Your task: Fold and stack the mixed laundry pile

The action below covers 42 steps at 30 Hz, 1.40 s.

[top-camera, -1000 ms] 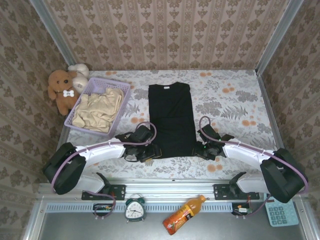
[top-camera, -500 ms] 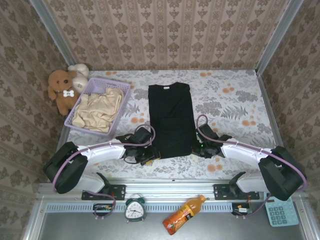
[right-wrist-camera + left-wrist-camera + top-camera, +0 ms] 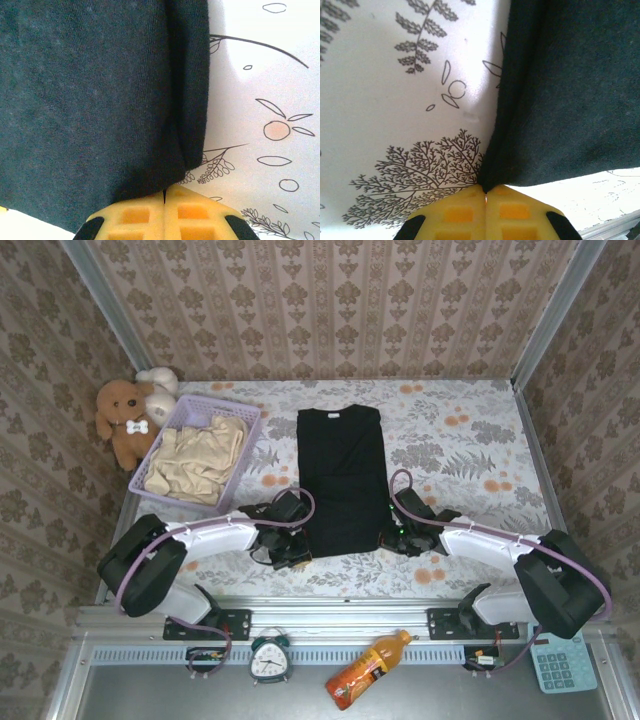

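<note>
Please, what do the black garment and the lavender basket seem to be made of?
The black garment looks like soft knitted cloth, probably cotton jersey: matte, with fine ribs and fuzz in the right wrist view. The lavender basket seems moulded plastic: stiff walls with a regular mesh of holes.

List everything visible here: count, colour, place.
tablecloth: 1, white floral, covering table
black shirt: 1, black, tablecloth's centre
beige garment: 1, cream, inside basket
basket: 1, lavender, tablecloth's far left
teddy bears: 2, brown and white, left of basket
alarm clock: 1, green, near ledge
bottle: 1, orange, beside clock
calculator: 1, teal, ledge's right end
left arm: 1, white, jaws shut on shirt's near-left corner
right arm: 1, white, jaws shut on shirt's near-right corner
</note>
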Each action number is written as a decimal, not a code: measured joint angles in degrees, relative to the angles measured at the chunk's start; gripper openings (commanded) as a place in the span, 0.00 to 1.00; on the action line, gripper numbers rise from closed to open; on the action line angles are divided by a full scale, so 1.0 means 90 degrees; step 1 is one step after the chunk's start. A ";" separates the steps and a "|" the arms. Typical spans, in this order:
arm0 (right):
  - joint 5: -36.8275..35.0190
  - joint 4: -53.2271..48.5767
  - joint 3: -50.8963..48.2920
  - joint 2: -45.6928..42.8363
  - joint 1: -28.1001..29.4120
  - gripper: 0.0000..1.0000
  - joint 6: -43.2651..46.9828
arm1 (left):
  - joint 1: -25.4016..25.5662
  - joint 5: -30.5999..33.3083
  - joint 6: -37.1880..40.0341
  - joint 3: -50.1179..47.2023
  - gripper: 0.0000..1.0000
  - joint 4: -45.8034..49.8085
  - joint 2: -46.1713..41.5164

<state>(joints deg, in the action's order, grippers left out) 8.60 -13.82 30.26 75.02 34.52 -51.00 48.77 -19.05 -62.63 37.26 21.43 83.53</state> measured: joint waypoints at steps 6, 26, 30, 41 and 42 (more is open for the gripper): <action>0.0000 -0.0005 0.0005 0.0012 0.0005 0.04 0.0027 | 0.0000 0.0039 0.0143 0.0029 0.40 -0.0066 -0.0027; 0.0090 0.0000 0.0051 0.0041 0.0027 0.05 0.0046 | 0.0114 0.0867 0.0364 0.0238 0.00 -0.0294 -0.0078; 0.0090 -0.0005 0.0051 0.0041 0.0027 0.04 0.0046 | 0.0129 0.0884 0.0367 0.0238 0.00 -0.0282 -0.0078; 0.0168 -0.0459 -0.0204 -0.0828 0.0444 0.02 -0.0250 | 0.0665 0.0838 0.0367 -0.0095 0.00 0.0289 -0.0925; 0.0180 -0.0544 -0.0243 -0.0984 0.0474 0.01 -0.0330 | 0.0685 0.0840 0.0367 -0.0095 0.00 0.0357 -0.0998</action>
<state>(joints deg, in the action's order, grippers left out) 10.22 -18.72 28.08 66.17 38.79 -53.98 54.94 -11.49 -59.33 36.40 24.64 74.54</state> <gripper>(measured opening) 0.062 0.063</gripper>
